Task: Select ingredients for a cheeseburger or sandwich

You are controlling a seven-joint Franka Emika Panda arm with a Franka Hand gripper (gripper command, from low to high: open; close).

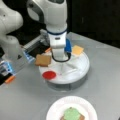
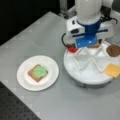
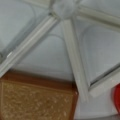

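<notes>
While the gripper (image 1: 59, 56), open and empty, hangs over the tray (image 1: 82, 71), toast (image 1: 43, 60) lies flat at its rim.

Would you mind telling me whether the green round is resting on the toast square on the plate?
Touching: in both front views the green round lies directly on the toast square.

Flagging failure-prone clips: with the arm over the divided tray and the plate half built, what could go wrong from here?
1. The toast square overhangs the divided tray rim, so a nudge might tip it out.
2. The red round sits near the tray's edge beside raised dividers, so a low approach could catch them.
3. On the paper plate, the green round lies off-centre on its toast, so later pieces might slide.
</notes>
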